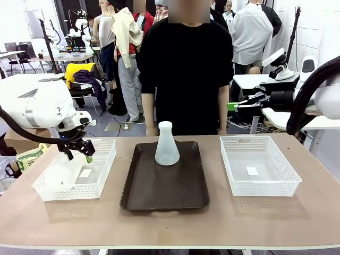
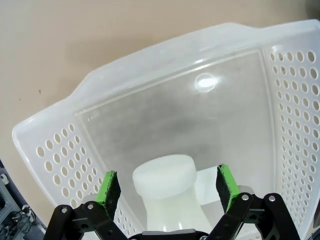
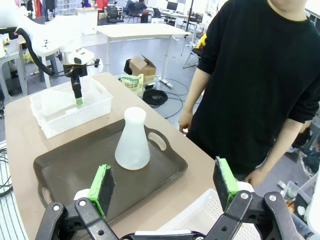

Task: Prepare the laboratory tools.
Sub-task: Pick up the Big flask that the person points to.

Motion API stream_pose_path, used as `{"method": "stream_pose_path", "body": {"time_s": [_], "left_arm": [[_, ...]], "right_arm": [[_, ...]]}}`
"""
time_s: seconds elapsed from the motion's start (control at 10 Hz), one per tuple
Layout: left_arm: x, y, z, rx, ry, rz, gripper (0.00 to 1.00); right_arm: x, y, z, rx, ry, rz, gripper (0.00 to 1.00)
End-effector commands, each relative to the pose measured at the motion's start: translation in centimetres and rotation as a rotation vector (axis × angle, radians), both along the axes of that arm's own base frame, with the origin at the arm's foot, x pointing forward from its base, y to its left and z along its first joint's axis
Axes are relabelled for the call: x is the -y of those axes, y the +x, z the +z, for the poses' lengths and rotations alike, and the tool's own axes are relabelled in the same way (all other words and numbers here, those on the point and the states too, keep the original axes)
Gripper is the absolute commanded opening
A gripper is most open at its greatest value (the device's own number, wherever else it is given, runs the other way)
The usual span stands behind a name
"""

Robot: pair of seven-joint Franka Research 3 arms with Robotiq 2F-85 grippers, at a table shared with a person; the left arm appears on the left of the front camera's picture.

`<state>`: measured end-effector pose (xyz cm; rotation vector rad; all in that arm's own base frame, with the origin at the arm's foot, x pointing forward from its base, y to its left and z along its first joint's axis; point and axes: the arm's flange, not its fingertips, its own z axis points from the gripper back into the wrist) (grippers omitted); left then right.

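Flask one (image 2: 165, 187): in the left basket (image 2: 295, 125), its neck between my left gripper's (image 2: 167, 181) pads, gaps on both sides.
Flask two (image 1: 166, 146): upright on the brown tray (image 1: 164, 194), far end, mid-table.
Left gripper state: jaws wide, gripping nothing.
Right gripper (image 3: 165, 182): jaws wide, empty, hovering off the tray's right side.
Right basket (image 1: 234, 178): just beside the tray.
Person (image 1: 186, 69): standing at the far edge.
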<state>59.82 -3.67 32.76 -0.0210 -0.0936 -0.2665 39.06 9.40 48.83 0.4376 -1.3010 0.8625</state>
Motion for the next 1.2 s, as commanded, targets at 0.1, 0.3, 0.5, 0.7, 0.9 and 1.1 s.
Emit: {"method": "stream_pose_path", "body": {"time_s": [0.1, 0.3, 0.5, 0.7, 0.9, 1.1], "left_arm": [[-0.17, 0.69, -0.69, 0.018, -0.040, 0.009, 1.00], [-0.19, 0.86, -0.99, 0.003, -0.007, 0.016, 0.64], [0.02, 0.84, -1.05, -0.013, 0.007, 0.017, 0.24], [0.14, 0.85, -1.01, -0.025, 0.020, 0.032, 0.00], [0.38, 0.81, -1.08, -0.026, 0.024, 0.043, 0.00], [0.57, 0.77, -0.82, -0.024, -0.006, 0.068, 0.00]], "right_arm": [[-0.05, -0.10, -0.23, -0.008, 0.012, 0.003, 1.00], [-0.05, -0.10, -0.23, -0.008, 0.012, 0.003, 1.00], [-0.05, -0.10, -0.23, -0.008, 0.012, 0.003, 1.00], [-0.05, -0.10, -0.23, -0.008, 0.012, 0.003, 1.00], [-0.05, -0.10, -0.23, -0.008, 0.012, 0.003, 1.00], [-0.05, -0.10, -0.23, -0.008, 0.012, 0.003, 1.00]]}}
